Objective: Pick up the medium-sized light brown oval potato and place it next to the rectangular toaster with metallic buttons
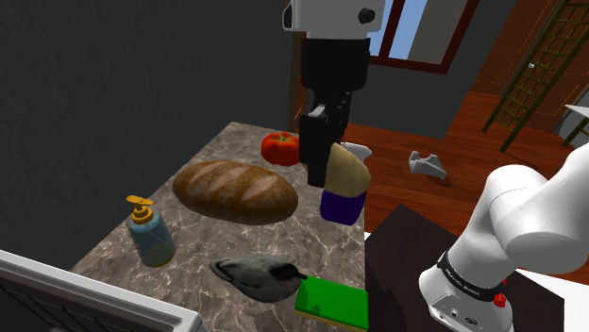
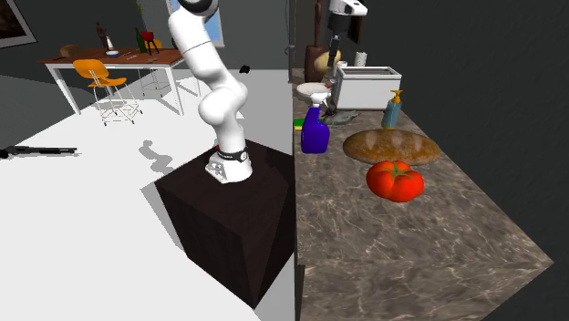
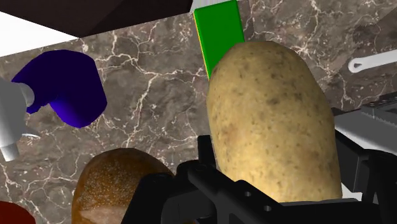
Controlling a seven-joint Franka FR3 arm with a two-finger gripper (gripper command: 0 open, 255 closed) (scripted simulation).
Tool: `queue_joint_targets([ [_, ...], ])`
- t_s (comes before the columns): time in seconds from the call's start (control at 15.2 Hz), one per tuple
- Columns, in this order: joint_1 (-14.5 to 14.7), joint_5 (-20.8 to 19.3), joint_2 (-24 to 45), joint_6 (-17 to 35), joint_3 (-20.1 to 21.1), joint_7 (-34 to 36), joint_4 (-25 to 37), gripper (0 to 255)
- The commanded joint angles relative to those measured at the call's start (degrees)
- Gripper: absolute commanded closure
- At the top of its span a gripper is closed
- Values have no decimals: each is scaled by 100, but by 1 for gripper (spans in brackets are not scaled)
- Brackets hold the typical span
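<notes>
The potato (image 3: 273,121), tan, speckled and oval, hung above the veined brown marble counter (image 1: 217,250). It was clasped in the black gripper (image 1: 326,170), whose jaws pressed against its sides. Off to one side stood a deep blue spray bottle (image 1: 341,205) with a white head; I couldn't tell what it held. Farther off lay a crusty brown loaf (image 1: 236,191), a glossy red tomato (image 1: 279,147) and a translucent soap dispenser (image 1: 151,236). The boxy pale toaster (image 2: 367,88) stood close to the potato.

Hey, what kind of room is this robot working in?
Probably a home kitchen: a brown marbled stone counter holds a crusty brown bread loaf, a round red tomato and a white rectangular toaster, with a dining table beyond.
</notes>
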Motion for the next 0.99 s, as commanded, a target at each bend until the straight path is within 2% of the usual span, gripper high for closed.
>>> queue_joint_targets([
  [0.0, 60, 30, 209, 49, 243, 323, 212, 255],
  [0.4, 242, -53, 924, 196, 991, 1320, 902, 255],
  [0.66, 419, -370, 1668, 280, 1561, 2146, 1568, 255],
  [0.92, 434, -332, 1610, 587, 1551, 2087, 1209, 255],
])
